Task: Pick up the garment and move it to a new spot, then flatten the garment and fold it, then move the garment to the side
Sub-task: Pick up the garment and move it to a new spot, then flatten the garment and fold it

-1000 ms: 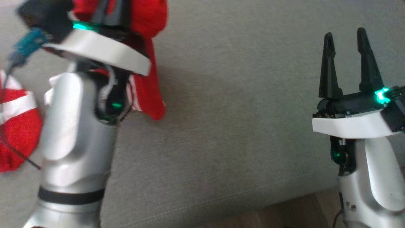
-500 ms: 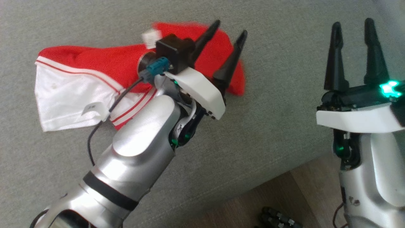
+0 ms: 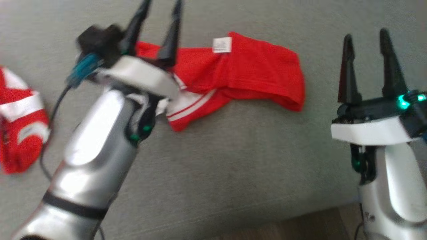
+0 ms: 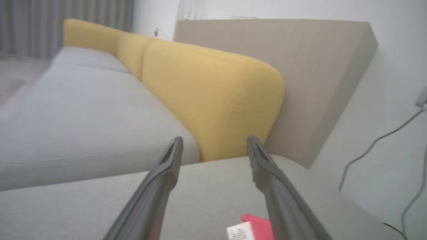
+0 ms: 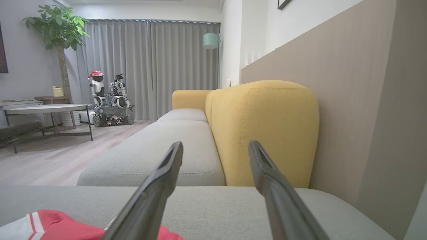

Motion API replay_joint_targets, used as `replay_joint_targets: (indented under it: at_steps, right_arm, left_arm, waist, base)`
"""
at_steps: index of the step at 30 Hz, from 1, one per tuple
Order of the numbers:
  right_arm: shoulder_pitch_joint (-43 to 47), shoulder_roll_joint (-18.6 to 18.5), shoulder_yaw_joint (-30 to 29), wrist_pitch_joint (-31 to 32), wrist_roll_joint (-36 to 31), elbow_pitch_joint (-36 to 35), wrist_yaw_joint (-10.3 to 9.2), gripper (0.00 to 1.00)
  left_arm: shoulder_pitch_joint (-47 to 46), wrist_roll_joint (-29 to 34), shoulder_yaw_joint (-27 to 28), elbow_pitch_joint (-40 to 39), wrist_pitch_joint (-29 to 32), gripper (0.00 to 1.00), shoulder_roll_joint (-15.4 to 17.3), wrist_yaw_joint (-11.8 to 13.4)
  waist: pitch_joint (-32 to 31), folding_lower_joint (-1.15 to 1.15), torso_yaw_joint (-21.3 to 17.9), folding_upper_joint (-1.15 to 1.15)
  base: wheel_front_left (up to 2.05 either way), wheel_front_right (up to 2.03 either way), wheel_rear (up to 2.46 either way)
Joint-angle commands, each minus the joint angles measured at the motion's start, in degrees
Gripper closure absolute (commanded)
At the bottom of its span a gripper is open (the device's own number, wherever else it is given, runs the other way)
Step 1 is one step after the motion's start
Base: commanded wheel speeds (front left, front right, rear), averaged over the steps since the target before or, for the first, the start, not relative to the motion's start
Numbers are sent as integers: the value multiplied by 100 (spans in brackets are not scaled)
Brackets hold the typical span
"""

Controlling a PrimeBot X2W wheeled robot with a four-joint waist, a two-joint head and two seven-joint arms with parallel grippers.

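Garment (image 3: 247,73) lies bunched and twisted on the sofa (image 3: 233,160); my left gripper (image 3: 162,8) is by its left end, jaws wide and holding nothing; my right gripper (image 3: 365,35) is off to the side, jaws wide and holding nothing too. I might pinch two layers at once and fold it crooked; I might grab the other red cloth (image 3: 20,126) by mistake. Its white tag (image 3: 222,45) has print too small to read.
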Motion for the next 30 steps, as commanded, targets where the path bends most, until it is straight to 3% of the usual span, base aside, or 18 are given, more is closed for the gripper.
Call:
replay_joint_targets:
  at_steps: [1, 8, 18, 25, 30]
  right_arm:
    - [118, 5, 104, -36, -141, -112, 44, 0]
    - [512, 5, 4, -36, -305, 59, 44, 0]
    - [1092, 5, 11, -36, -229, 217, 44, 0]
    - [1061, 5, 181, -36, -337, 300, 44, 0]
    - [711, -57, 743, -36, -485, 466, 44, 0]
  left_arm:
    - [278, 176, 383, -369, -39, 0, 205, 7]
    - [1549, 796, 1110, -1077, -40, 0, 374, -142]
    - [3403, 1501, 2132, -1528, -41, 0, -278, -629]
    - [3674, 1708, 2511, -1609, -41, 0, -545, -875]
    - [3562, 1765, 2619, -1637, -41, 0, -571, -973]
  waist:
    - [-392, 0, 594, 0]
    - [-793, 0, 1143, 0]
    - [-1307, 0, 1418, 0]
    - [-1312, 0, 1476, 0]
    - [-1102, 0, 1563, 0]
  base:
    - [0, 0, 0]
    - [0, 0, 0]
    - [0, 0, 0]
    - [0, 0, 0]
    - [0, 0, 0]
